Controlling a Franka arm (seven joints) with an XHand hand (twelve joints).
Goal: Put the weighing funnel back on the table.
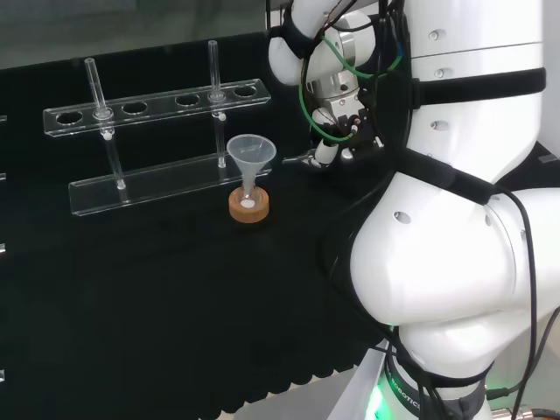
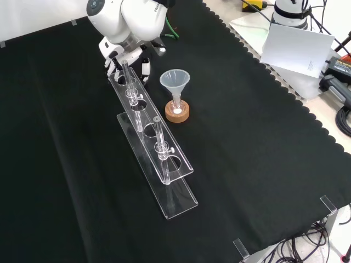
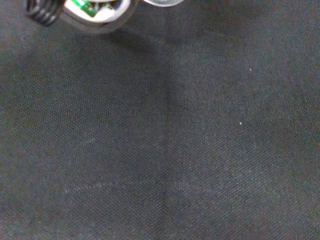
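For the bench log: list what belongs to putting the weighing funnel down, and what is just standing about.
In the job:
hand
the small clear piece jutting from it, apparently the weighing funnel
the black cloth it goes on

Just standing about:
funnel
cork ring under it
clear rack

A clear tube rack is lying on the black cloth, and its two clear posts are standing upright between its empty holes, well apart. Just beside the rack, the funnel is sitting mouth up, its stem resting in a small flask on a cork ring.
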